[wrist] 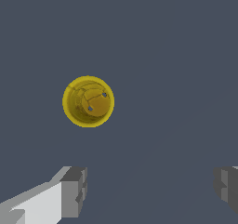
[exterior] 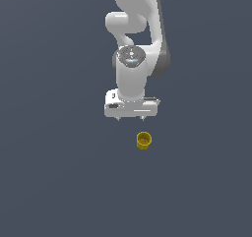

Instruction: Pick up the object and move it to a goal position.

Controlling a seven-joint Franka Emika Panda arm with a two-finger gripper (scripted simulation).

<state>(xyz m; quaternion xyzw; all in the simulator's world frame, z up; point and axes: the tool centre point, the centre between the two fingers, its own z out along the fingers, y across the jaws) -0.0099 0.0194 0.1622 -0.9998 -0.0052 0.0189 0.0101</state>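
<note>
One arm, one target. Largest first: the white Panda arm [exterior: 134, 39] comes down from above, ending in the claw [exterior: 130, 118], which hangs over the grey floor [exterior: 49, 182]. The claw's jaws stand wide apart and grip nothing; the wrist view shows both fingertips [wrist: 74, 190] with a broad gap between them.

The object [exterior: 143, 140], a small yellow cup with a hollow top, sits upright on the floor, near the claw but not under it: ahead of the fingertips and offset toward the exterior view's right. No contact.

Step in hand, as I judge it: align, then descend. To do it well:
- Shift the claw until the cup sits midway between the fingers, not just ahead of them.
- Keep the jaws wide; the cup is much narrower than the gap, so clearance is no problem, centring is.
- Descend straight, close on the wall below the rim. Off-centre closing would likely tip or shove it.

View differences: the wrist view shows the cup [wrist: 88, 101] from above, its hollow and inner markings, and the sideways error. The exterior view shows arm posture and the claw's height above the floor. No goal marker is visible in either view.
</note>
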